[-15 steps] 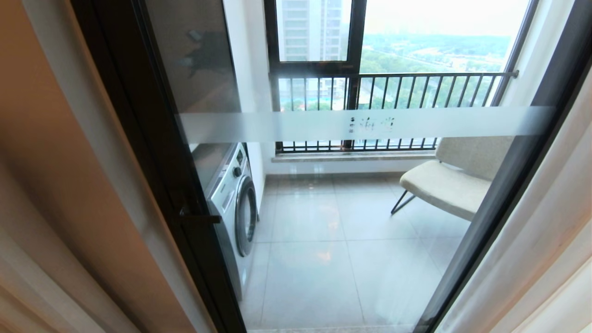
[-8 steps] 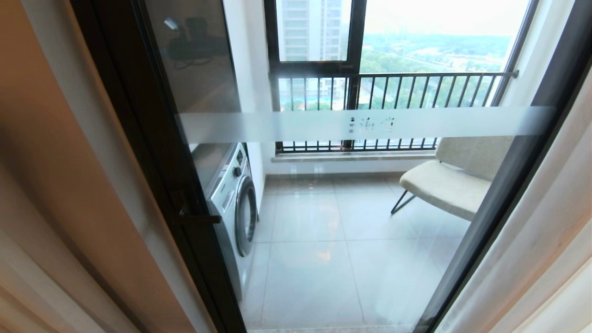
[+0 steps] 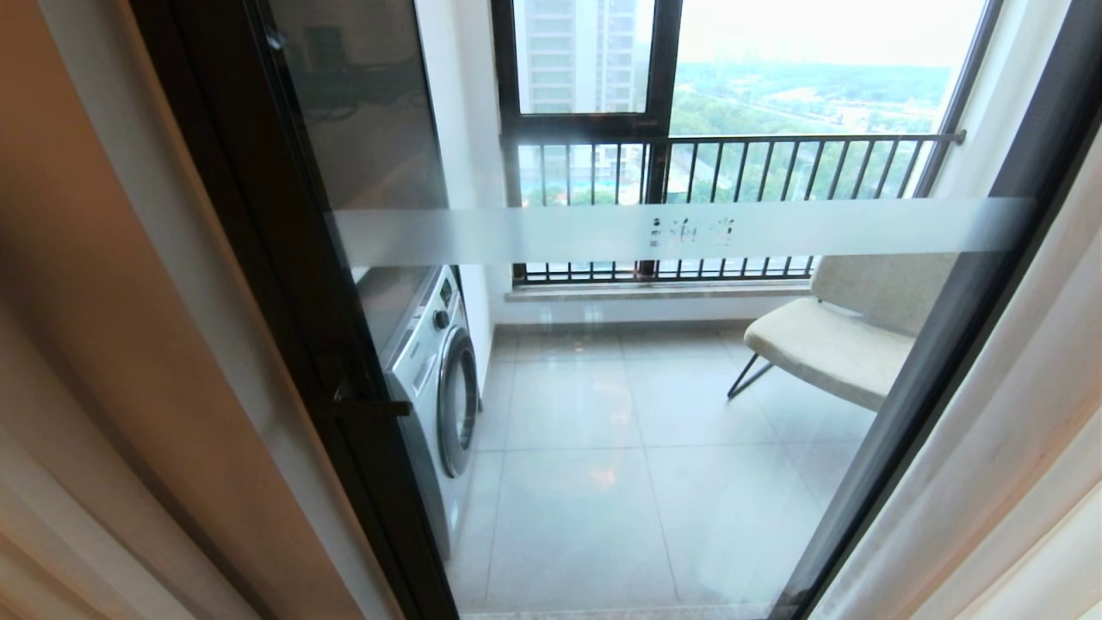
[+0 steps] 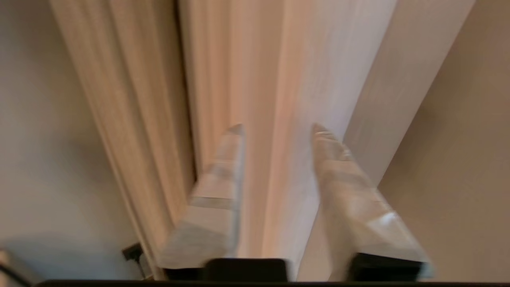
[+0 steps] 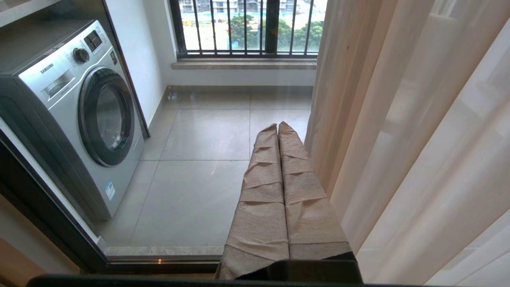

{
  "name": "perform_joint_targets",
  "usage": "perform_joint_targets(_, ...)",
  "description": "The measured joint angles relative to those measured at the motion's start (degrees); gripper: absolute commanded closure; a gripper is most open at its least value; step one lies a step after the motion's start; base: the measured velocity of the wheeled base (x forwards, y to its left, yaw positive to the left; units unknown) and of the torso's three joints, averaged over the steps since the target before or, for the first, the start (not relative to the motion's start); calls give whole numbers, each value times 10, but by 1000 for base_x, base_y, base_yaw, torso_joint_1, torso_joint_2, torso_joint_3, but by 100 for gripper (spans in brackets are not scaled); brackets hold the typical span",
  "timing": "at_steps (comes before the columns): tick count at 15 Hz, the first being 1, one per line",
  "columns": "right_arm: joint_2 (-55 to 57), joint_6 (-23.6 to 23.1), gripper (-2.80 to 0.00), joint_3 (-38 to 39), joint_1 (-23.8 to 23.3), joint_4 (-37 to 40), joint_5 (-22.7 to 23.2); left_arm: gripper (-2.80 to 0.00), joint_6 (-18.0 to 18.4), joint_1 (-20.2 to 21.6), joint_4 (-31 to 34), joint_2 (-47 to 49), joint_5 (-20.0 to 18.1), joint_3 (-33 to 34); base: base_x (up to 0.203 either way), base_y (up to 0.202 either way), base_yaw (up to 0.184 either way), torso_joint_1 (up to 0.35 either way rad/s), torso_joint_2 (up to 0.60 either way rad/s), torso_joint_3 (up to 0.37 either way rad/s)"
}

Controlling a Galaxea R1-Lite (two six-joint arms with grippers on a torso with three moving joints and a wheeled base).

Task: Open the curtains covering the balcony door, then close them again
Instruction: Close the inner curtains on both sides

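Reflection shifted; left pincer (image 4: 275,128) seemingly straddles curtains (image 4: 255,79) fold.

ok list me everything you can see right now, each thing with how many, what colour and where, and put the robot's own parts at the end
curtains: two sides, beige-tan with a sheer white layer, drawn back at the left and right edges of the head view
balcony door: one, clear glass in a dark frame, straight ahead, frosted band across it
washing machine: one, silver-grey, on the balcony at the left
chair: one, cream seat on dark legs, on the balcony at the right
window railing: one, black bars, at the far end of the balcony
floor tiles: pale grey, glossy, balcony floor
left claw: open, fingers pointing at a beige curtain fold
right claw: shut, beside the right curtain
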Motion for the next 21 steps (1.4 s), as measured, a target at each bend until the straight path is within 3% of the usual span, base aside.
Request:
perform_joint_targets(9, 0, 0, 0, 0, 0, 0, 0, -280, 2, -1, -53, 78, -9, -27, 0, 0, 0, 0, 0, 0)
perform_joint_targets(14, 0, 0, 0, 0, 0, 0, 0, -280, 5, 0, -73, 146, -42, -85, 0, 0, 0, 0, 0, 0)
perform_joint_targets(20, 0, 0, 0, 0, 0, 0, 0, -280, 9, -3, -95, 227, -48, -164, 0, 0, 0, 0, 0, 0)
perform_joint_targets(21, 0, 0, 0, 0, 0, 0, 0, 0, 12, -3, -99, 237, -52, -169, 0, 0, 0, 0, 0, 0)
